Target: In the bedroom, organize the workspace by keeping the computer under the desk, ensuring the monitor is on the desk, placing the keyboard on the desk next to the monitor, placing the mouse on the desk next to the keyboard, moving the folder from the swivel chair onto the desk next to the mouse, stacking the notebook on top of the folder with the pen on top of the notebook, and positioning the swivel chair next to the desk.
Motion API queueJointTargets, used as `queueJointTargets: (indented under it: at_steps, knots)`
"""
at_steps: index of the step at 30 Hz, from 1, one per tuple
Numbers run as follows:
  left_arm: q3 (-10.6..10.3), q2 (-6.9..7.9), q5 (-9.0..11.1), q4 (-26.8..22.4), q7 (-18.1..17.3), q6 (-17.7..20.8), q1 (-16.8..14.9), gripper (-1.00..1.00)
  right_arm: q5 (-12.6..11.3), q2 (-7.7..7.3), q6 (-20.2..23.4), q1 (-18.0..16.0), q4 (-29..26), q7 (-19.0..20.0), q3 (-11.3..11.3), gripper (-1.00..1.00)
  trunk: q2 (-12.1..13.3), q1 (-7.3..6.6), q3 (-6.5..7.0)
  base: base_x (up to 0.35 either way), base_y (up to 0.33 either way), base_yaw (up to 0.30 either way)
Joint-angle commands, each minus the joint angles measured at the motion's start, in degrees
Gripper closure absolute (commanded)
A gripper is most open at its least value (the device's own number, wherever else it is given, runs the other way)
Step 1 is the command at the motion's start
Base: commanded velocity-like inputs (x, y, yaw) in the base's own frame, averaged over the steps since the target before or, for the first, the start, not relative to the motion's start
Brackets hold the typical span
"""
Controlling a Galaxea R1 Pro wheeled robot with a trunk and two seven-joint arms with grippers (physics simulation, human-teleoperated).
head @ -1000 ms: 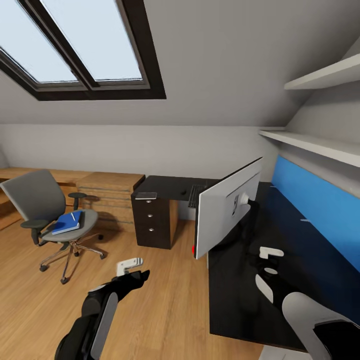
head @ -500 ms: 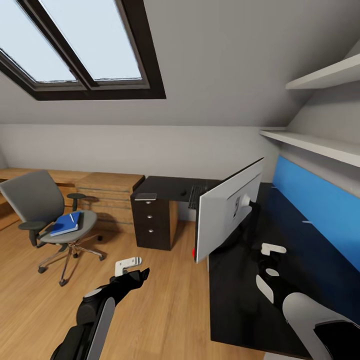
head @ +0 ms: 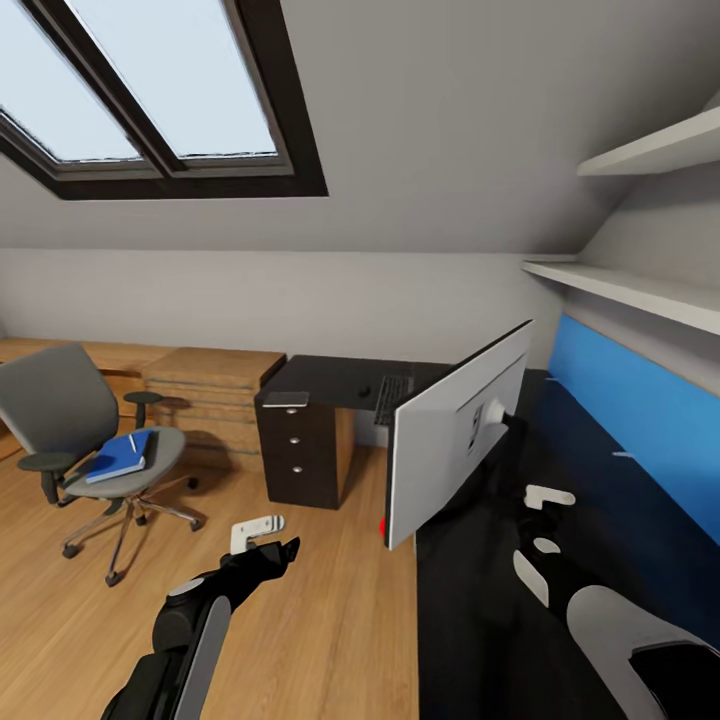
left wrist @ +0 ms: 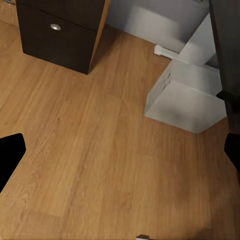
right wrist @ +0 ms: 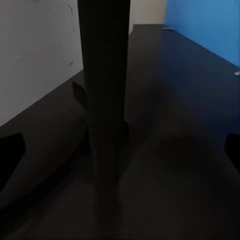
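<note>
Desk [head: 600,560] is the reference: black L-shaped top, long run along the blue wall panel [head: 640,420], short run heading left along the back wall. Drawer unit [head: 300,455] sits under the far end of that short run. Monitor [head: 455,430] stands on the desk near its front edge, white back facing the camera, tilted; right wrist view has its dark stand [right wrist: 105,100] dead ahead on the top. Chair [head: 85,430] is well apart from the desk, out on the wood floor [head: 330,620] past the drawer unit. Computer [left wrist: 187,97] (white box in the left wrist view) is on the floor beside the desk leg. Keyboard [head: 393,395] lies on the short run, beyond the monitor's near left edge; mouse [head: 365,388] just beside it. Blue folder [head: 118,458] is on the chair seat with a pen [head: 131,441] on top. Left gripper [head: 262,533] hangs over the floor off the desk front, fingers [left wrist: 11,155] spread. Right gripper [head: 545,515] is over the desk, just behind the monitor stand, fingers [right wrist: 12,150] spread too.
</note>
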Motion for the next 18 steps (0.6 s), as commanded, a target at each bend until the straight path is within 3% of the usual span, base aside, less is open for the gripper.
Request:
queueJointTargets:
  at_steps: [1, 8, 18]
  knots:
    - [0.05, -0.04, 0.59, -0.06, 0.32, 0.31, -0.04, -1.0, -0.49, -0.04, -0.18, -0.05, 0.01, -0.23, 0.5, -1.0, -0.05, 0.01, -0.08, 0.055, -0.033, 0.0]
    - [-0.33, -0.04, 0.58, 0.24, 0.32, 0.42, -0.04, -1.0, -0.5, -0.13, -0.37, -0.05, 0.01, -0.26, 0.49, -1.0, -0.05, 0.01, -0.08, 0.116, -0.114, 0.0]
    - [-1.55, 0.04, 0.59, 0.38, 0.32, 0.4, -0.04, -1.0, -0.5, -0.1, -0.59, -0.04, 0.1, -0.26, 0.49, -1.0, -0.05, 0.01, -0.08, 0.086, 0.009, 0.0]
